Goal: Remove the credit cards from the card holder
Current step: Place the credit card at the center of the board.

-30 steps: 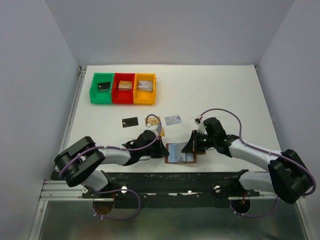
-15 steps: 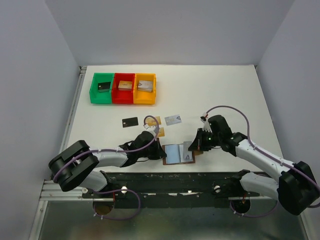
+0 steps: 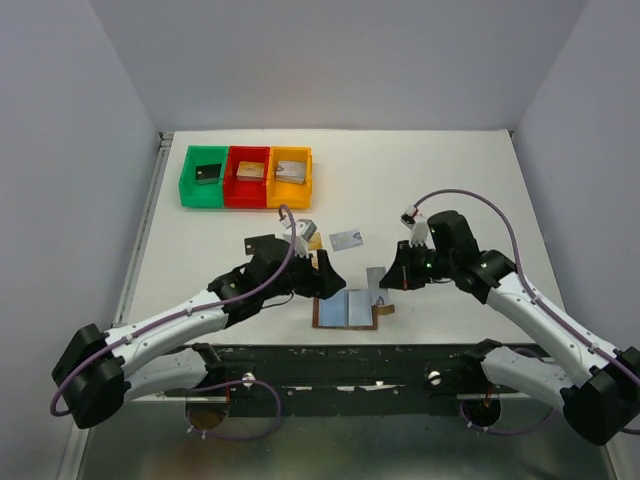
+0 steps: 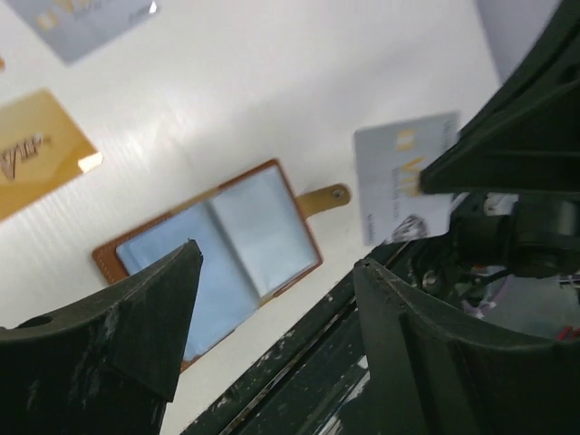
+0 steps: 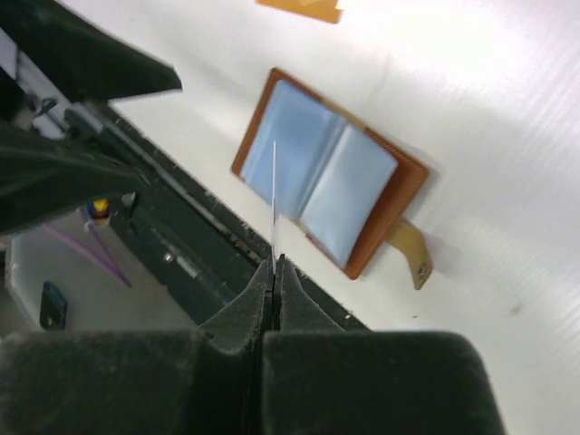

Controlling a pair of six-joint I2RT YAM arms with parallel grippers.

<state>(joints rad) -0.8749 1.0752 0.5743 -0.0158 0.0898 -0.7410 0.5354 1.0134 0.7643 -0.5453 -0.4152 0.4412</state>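
Observation:
The brown card holder [image 3: 347, 309] lies open flat near the table's front edge, with its pale blue pockets up [image 4: 217, 243] [image 5: 331, 195] and its tab strap pointing right. My right gripper [image 3: 388, 279] [image 5: 275, 263] is shut on a silvery pale blue credit card [image 3: 375, 279] [image 4: 401, 184], held on edge above the holder's right side and seen edge-on [image 5: 274, 195] from the right wrist. My left gripper [image 3: 326, 278] [image 4: 276, 263] hangs open over the holder's left end, holding nothing. A gold card [image 4: 36, 154], a pale card [image 3: 347, 238] and a black card [image 3: 258, 243] lie on the table behind.
Green [image 3: 204, 176], red [image 3: 248, 176] and orange [image 3: 290, 178] bins stand in a row at the back left, each with a small block inside. The black frame rail [image 3: 350, 355] runs just below the holder along the table's near edge.
The right gripper has drawn the silvery card out of the holder and lifted it up and right. The left gripper has opened, let go of the holder's left edge and risen.

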